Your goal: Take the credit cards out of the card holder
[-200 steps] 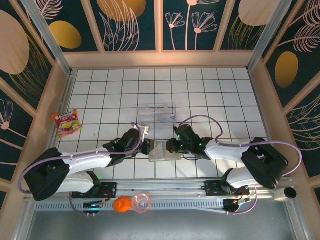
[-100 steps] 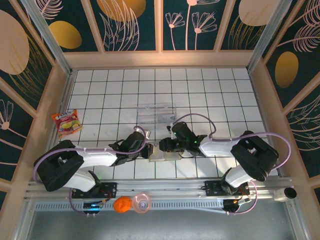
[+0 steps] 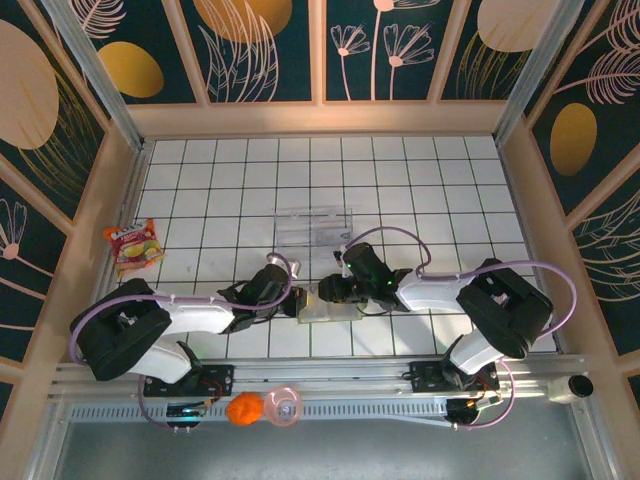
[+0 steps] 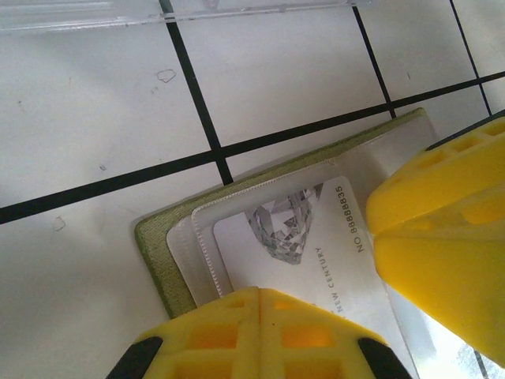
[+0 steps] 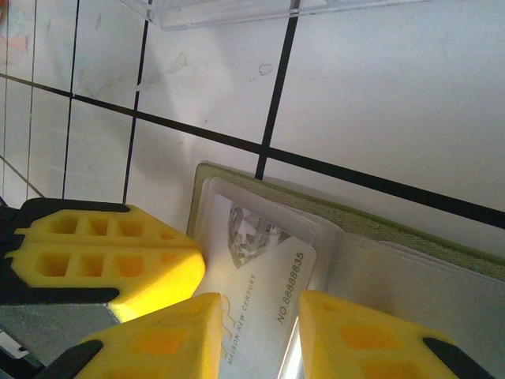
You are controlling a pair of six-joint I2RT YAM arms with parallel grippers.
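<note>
The olive-green card holder [image 3: 322, 310] lies open on the white tiles between both arms; its green edge [image 4: 162, 257] [image 5: 379, 225] frames pale pockets. One of the credit cards [image 4: 304, 237] [image 5: 264, 264], pale grey with a diamond picture, sits partly in the left pocket. My left gripper [image 3: 297, 298] [image 4: 260, 294] is shut, its tips down on the holder's near left part over the card's end. My right gripper [image 3: 326, 292] [image 5: 260, 304] stands open, its two yellow fingers [image 5: 355, 332] apart above the card. Other cards are hidden.
A clear plastic tray [image 3: 313, 225] [image 4: 158, 12] [image 5: 237, 9] stands one tile beyond the holder. A snack packet [image 3: 133, 245] lies at the far left. An orange ball [image 3: 243, 408] and a pink ring [image 3: 283, 406] rest on the near rail.
The left gripper closed fully and moved down onto the holder's edge. The right gripper shifted left over the holder and its jaws widened.
</note>
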